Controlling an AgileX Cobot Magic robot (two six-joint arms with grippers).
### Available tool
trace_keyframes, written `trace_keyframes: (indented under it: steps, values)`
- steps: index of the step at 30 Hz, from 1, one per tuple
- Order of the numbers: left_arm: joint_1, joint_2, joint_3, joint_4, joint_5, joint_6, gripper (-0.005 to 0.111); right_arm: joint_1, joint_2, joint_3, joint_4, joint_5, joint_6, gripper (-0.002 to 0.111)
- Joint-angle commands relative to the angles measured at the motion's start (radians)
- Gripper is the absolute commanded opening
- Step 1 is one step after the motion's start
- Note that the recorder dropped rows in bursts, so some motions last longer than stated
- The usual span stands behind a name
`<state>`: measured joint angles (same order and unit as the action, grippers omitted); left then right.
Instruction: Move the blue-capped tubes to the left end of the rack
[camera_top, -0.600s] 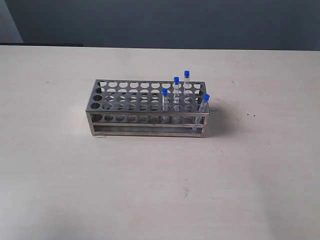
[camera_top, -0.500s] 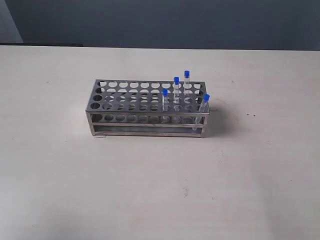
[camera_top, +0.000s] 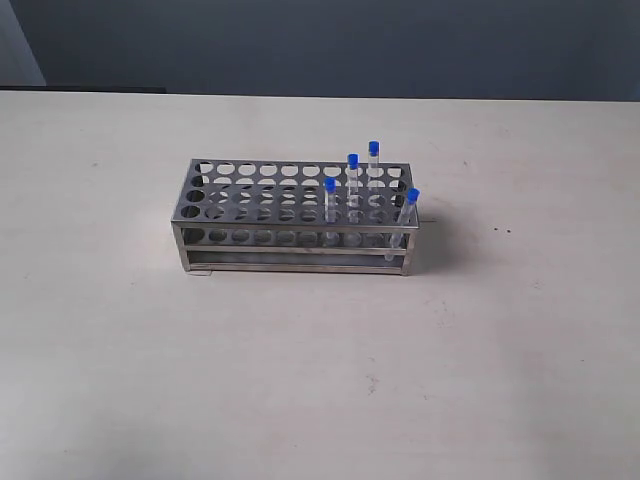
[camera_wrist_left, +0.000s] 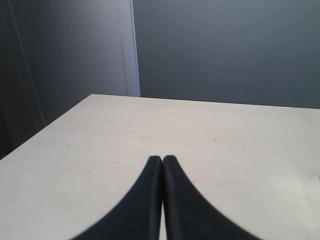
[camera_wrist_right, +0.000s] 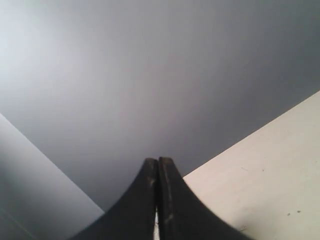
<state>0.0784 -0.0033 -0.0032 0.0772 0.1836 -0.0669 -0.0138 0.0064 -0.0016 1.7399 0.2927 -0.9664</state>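
The shiny steel rack (camera_top: 250, 212) stands in the middle of the table in the exterior view. Several blue-capped tubes stand at its right end: one (camera_top: 373, 150) at the back, one (camera_top: 353, 162) just in front of it, one (camera_top: 330, 190) nearer the front, and one (camera_top: 411, 200) leaning at the front right corner. Neither arm appears in the exterior view. My left gripper (camera_wrist_left: 162, 159) is shut with nothing held, over bare table. My right gripper (camera_wrist_right: 158, 161) is shut and empty, pointing past a table edge toward a grey wall. Neither wrist view shows the rack.
The pale table (camera_top: 320, 360) spreads wide around the rack. A dark wall (camera_top: 330, 45) runs behind its far edge. A white vertical strip (camera_wrist_left: 132, 50) stands beyond the table's far corner in the left wrist view.
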Motion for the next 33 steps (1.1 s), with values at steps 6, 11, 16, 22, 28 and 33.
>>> trace_keyframes:
  steps: [6,11,16,22,28,33]
  values:
    - [-0.003,0.003,0.003,-0.005,-0.005,0.0,0.0,0.004,-0.006,0.002,0.005,0.076,0.004,-0.001]
    - [-0.003,0.003,0.003,-0.005,-0.005,0.0,0.0,0.004,-0.006,0.002,0.005,0.098,0.108,-0.001]
    - [-0.003,0.003,0.003,-0.005,-0.005,0.0,0.0,0.004,-0.006,0.002,0.005,0.1,0.11,-0.001]
    - [-0.003,0.003,0.003,-0.005,-0.005,0.0,0.0,0.004,-0.006,0.002,0.005,0.109,0.169,-0.001]
    - [-0.003,0.003,0.003,0.006,0.0,0.0,0.0,0.004,-0.006,0.002,0.005,0.219,0.202,-0.001]
    - [-0.003,0.003,0.003,0.104,0.078,0.0,0.0,0.004,-0.006,-0.064,0.005,0.303,0.26,-0.001]
